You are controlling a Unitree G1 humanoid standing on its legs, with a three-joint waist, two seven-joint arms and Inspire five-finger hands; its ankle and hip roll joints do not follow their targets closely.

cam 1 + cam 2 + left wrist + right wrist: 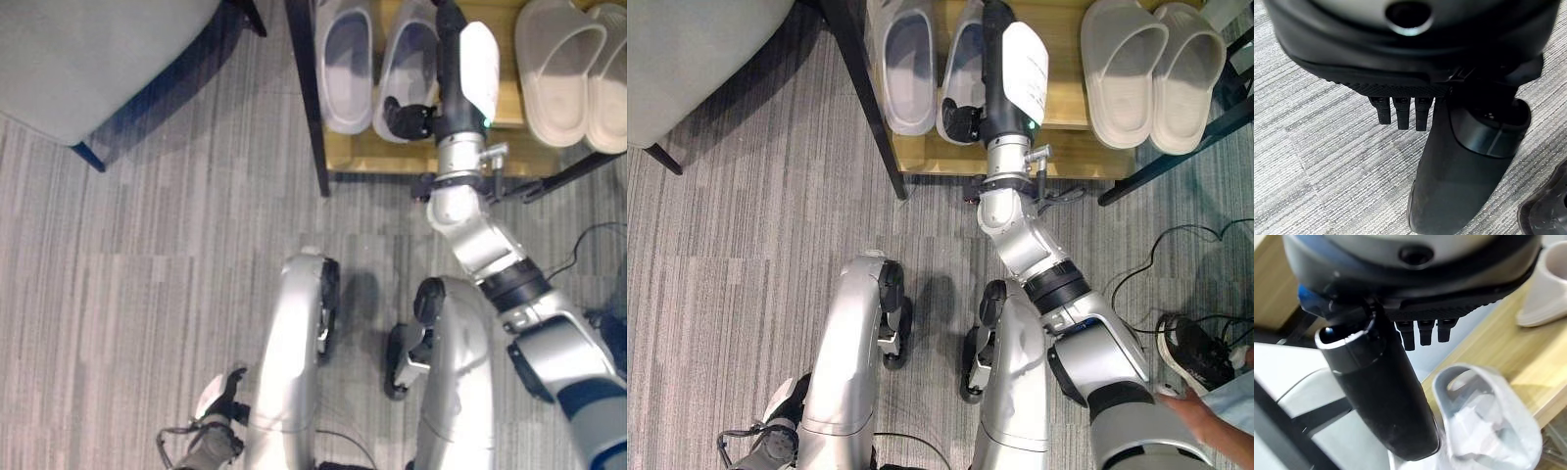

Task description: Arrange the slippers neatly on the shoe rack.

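The pale grey rubber slipper [965, 73] on the wooden shoe rack [1058, 147] looks light and bendable, best gripped at its strap, where the right hand [1004, 69] reaches with relaxed, straight fingers.

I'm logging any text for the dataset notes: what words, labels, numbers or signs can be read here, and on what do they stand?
None can be read.
Pale grey slippers, beige slippers: no print visible.
Light wooden shoe rack shelf: plain.
Right hand, reaching over the grey pair: its white cover is blank.
Left hand, low over the grey striped carpet: no markings.
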